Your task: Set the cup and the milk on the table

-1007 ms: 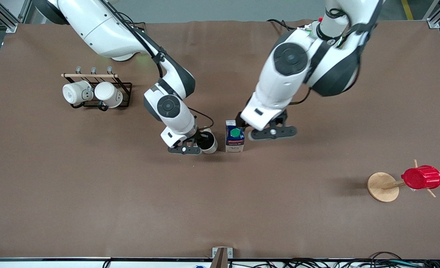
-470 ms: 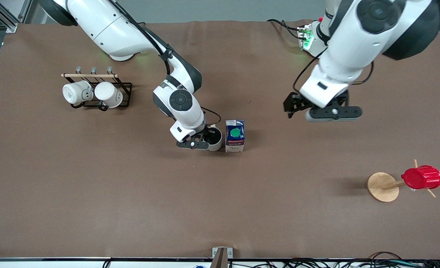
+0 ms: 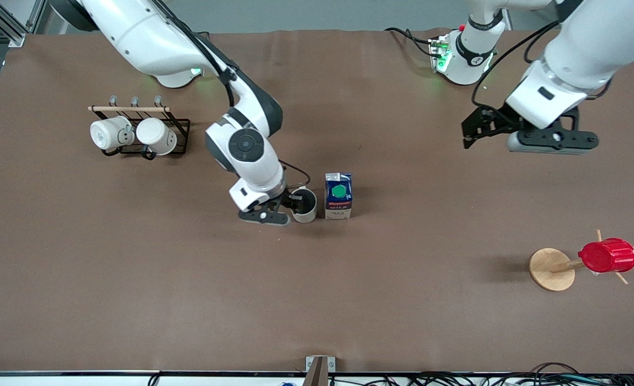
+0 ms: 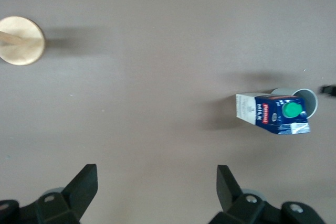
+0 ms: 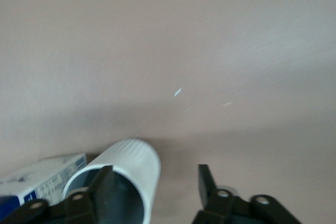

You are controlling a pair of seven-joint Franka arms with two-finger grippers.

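The cream-beige cup (image 3: 304, 207) stands upright on the brown table (image 3: 317, 300), close beside the dark blue milk carton (image 3: 338, 196) with its green cap. My right gripper (image 3: 294, 205) is open at the cup's rim, with one finger inside the cup and the other outside it. The right wrist view shows the cup (image 5: 137, 169), the carton (image 5: 37, 181) and my right gripper (image 5: 155, 179). My left gripper (image 3: 480, 130) is open and empty, up over bare table toward the left arm's end. Its wrist view shows the carton (image 4: 275, 115), the cup (image 4: 308, 99) and my left gripper (image 4: 157, 182).
A black wire rack (image 3: 180, 131) with two white mugs stands toward the right arm's end. A wooden peg stand (image 3: 551, 269) holding a red ribbed cup (image 3: 607, 255) stands toward the left arm's end; its base shows in the left wrist view (image 4: 21, 40).
My left gripper has left the milk carton and swung up and away toward its own end of the table. My right gripper set the cup beside the carton and drew back slightly.
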